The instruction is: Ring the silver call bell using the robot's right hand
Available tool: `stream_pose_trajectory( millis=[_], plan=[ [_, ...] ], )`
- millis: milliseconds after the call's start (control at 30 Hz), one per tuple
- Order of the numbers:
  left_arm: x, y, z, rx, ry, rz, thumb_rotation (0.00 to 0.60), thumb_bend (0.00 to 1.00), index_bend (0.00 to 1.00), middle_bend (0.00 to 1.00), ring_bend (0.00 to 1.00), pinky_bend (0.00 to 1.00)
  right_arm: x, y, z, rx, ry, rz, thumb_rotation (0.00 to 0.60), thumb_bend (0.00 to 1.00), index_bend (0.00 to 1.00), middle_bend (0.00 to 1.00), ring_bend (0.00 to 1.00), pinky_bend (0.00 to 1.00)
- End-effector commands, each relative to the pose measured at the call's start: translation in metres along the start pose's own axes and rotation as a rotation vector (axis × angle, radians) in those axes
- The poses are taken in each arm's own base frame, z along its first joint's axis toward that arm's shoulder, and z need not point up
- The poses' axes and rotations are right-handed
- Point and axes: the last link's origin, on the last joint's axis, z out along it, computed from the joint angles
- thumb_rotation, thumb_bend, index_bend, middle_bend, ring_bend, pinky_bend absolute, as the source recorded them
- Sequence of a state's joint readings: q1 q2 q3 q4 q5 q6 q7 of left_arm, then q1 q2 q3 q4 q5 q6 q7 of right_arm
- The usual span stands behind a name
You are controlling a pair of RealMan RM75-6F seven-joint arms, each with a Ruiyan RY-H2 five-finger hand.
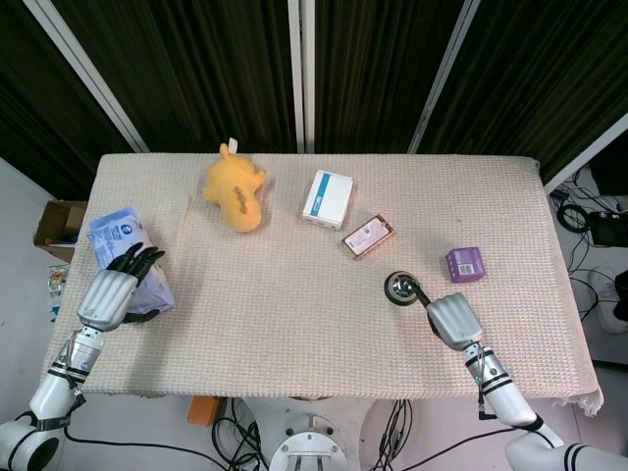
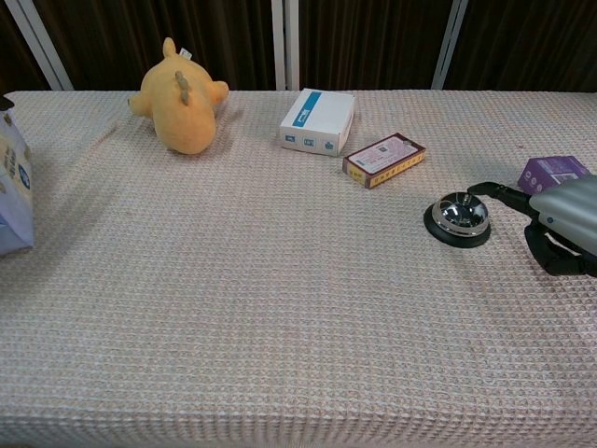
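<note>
The silver call bell (image 1: 399,287) (image 2: 457,217) stands on its black base on the right part of the table. My right hand (image 1: 451,319) (image 2: 569,219) lies just right of it, holding nothing. One dark finger (image 2: 494,192) reaches over the bell's dome, with its tip at the button on top. The other fingers curl under the palm. My left hand (image 1: 108,294) rests with fingers spread on a blue-and-white bag (image 1: 123,240) (image 2: 11,187) at the table's left edge, far from the bell.
A small purple box (image 1: 465,264) (image 2: 552,172) sits behind my right hand. A brown flat box (image 1: 368,235) (image 2: 383,159) and a white-blue box (image 1: 327,198) (image 2: 318,120) lie further back. A yellow plush toy (image 1: 235,191) (image 2: 180,105) is at the back left.
</note>
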State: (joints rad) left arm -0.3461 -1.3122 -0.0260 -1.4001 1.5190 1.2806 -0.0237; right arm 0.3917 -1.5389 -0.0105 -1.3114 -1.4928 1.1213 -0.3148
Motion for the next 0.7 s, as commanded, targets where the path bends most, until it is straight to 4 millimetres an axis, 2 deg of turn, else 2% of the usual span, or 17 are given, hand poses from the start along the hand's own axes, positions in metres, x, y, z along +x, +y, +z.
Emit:
stream_pose_trajectory(
  millis=[33,367,700],
  plan=[
    [0.0,-0.001,0.0,0.002,0.001,0.0,0.578,0.07,0.11,0.11,0.05,0.22,-0.005,0.0,0.0,-0.008,-0.028,-0.014,0.6,0.78,0.0,0.84,0.79,0.82],
    [0.0,0.0,0.0,-0.005,0.003,-0.006,0.582,0.07,0.11,0.11,0.05,0.22,0.012,-0.005,0.001,0.02,0.09,0.043,0.6,0.79,0.0,0.84,0.79,0.82],
    [-0.002,-0.001,0.0,-0.001,-0.005,-0.005,0.579,0.07,0.11,0.11,0.05,0.22,-0.008,0.001,-0.001,-0.015,0.002,-0.004,0.6,0.78,0.0,0.84,0.8,0.82]
  ],
)
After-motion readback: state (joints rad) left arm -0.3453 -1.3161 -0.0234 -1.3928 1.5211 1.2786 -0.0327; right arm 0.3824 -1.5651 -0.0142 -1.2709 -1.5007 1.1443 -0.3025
